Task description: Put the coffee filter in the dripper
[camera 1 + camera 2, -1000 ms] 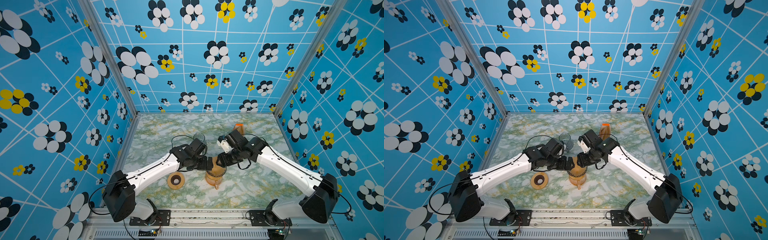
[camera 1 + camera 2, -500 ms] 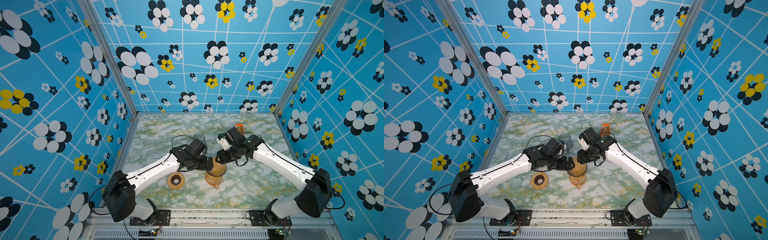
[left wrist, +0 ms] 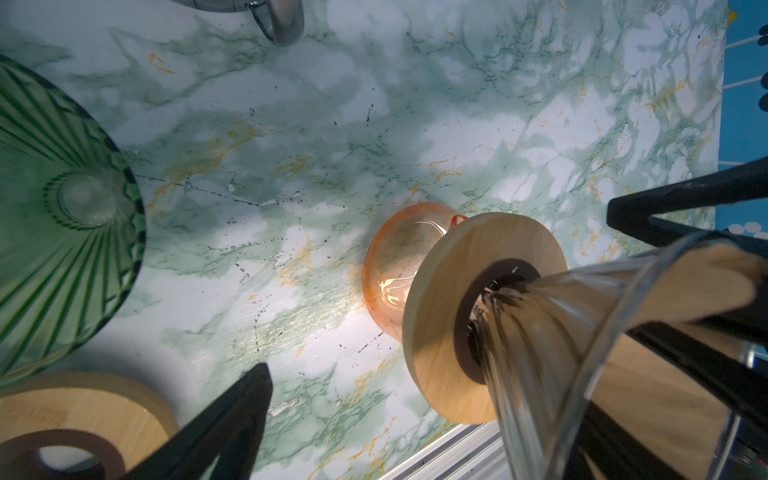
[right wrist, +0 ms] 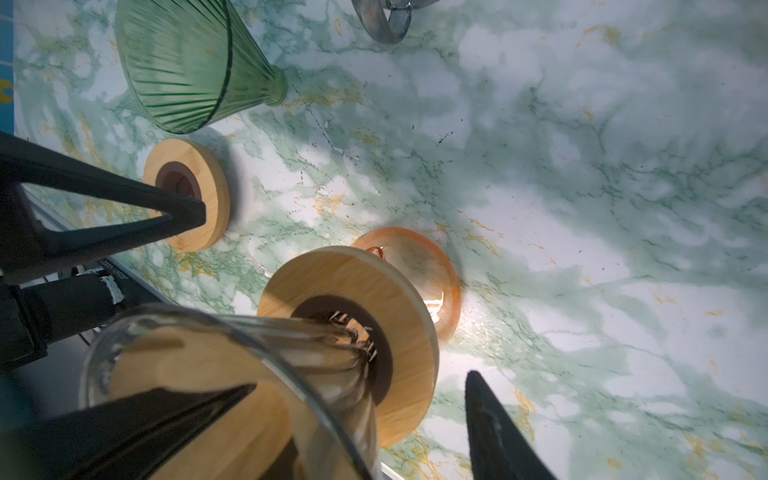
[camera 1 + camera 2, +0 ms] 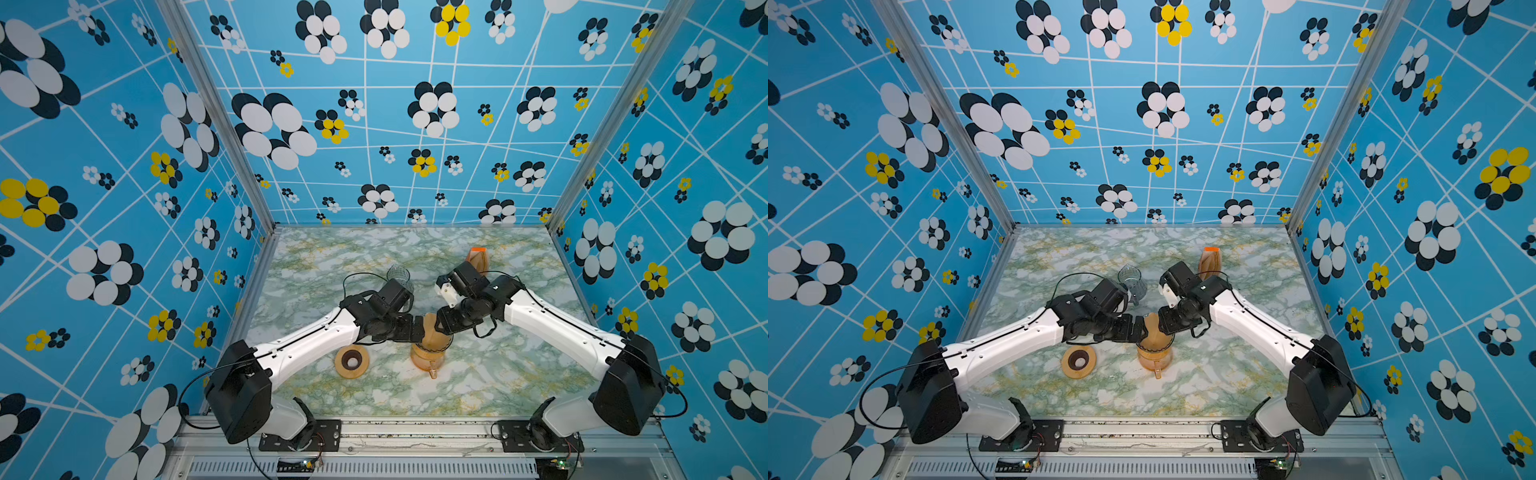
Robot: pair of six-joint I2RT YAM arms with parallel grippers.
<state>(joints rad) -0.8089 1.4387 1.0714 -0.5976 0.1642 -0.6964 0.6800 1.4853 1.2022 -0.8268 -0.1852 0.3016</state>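
My left hand (image 5: 417,330) is spread wide just beside the clear ribbed glass dripper (image 3: 540,345). My right hand (image 5: 441,325) stands part-open, apparently with one finger inside that dripper and one outside, clamping nothing I can make out. The tan paper coffee filter (image 4: 174,357) lies inside the dripper. I judge it feather-light, limp and easily creased, so I'd nip only its upper edge, gently, since the fragile glass merely perches atop the orange glass carafe (image 3: 386,270).

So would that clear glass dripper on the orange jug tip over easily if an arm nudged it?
Probably tippy: the clear glass dripper flares wide above a narrow stem seated in a wooden ring resting on the orange glass carafe. Its ribbed glass looks smooth, so likely slippery, stiff, and breakable if it fell.
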